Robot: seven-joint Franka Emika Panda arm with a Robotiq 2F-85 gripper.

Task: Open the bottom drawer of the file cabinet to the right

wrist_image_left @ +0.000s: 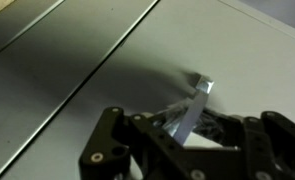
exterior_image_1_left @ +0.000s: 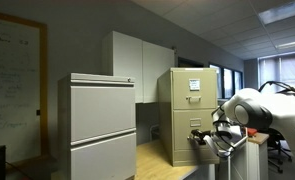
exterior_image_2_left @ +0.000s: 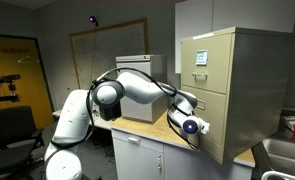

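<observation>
The file cabinet (exterior_image_1_left: 187,80) is tall, narrow and beige, and stands on a wooden counter; it shows in both exterior views (exterior_image_2_left: 237,60). Its bottom drawer (exterior_image_1_left: 182,145) (exterior_image_2_left: 215,125) fills the wrist view as a plain beige face (wrist_image_left: 237,60). The drawer's silver handle (wrist_image_left: 199,92) sticks out between my fingers. My gripper (wrist_image_left: 182,125) is at the drawer front in both exterior views (exterior_image_1_left: 203,136) (exterior_image_2_left: 194,126), and its fingers look closed around the handle. The drawer is not pulled out at all.
A wider light-grey cabinet (exterior_image_1_left: 102,120) stands beside the file cabinet on the same wooden counter (exterior_image_1_left: 157,160). A sink (exterior_image_2_left: 287,150) lies past the file cabinet. An office chair (exterior_image_2_left: 12,125) and a whiteboard (exterior_image_1_left: 12,80) are further off.
</observation>
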